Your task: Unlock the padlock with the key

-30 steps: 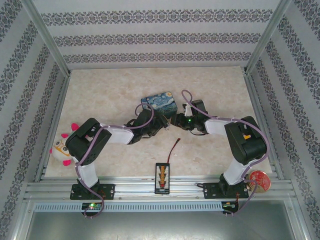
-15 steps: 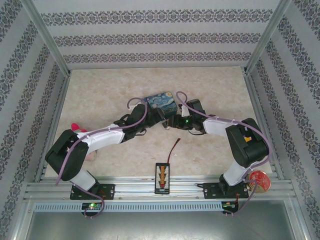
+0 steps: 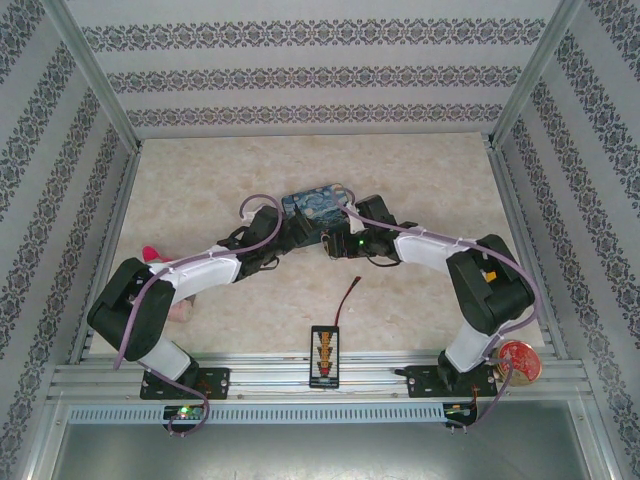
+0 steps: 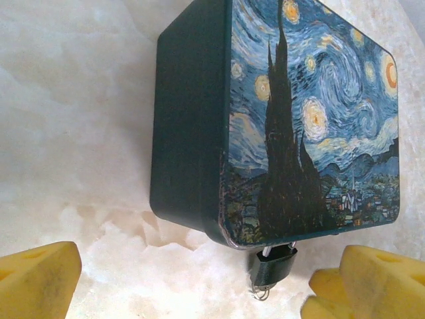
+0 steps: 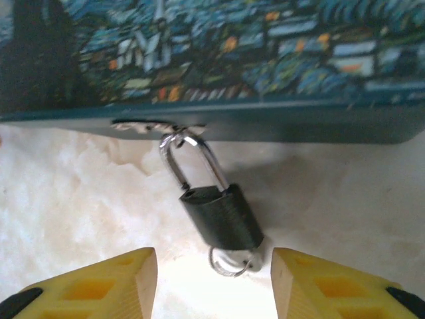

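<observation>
Near the middle of the worktop point(image 4: 80, 133), the small dark padlock point(image 5: 222, 216) lies with its thin steel loop hooked through the clasp of the painted tin point(image 4: 312, 119), a wire ring point(image 5: 231, 262) at its base. The key I cannot make out. Left hand point(image 4: 199, 286) and right hand point(image 5: 212, 286) both stand open, flanking it. A careless pinch could skid the smooth lock or drag the light tin.

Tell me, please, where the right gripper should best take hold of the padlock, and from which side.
Probably take the padlock by its dark body, pinched across its width. Come from the ring end, away from the tin, where the open right gripper faces it. The shackle is thin and hooked into the tin's latch: a poor hold.
</observation>
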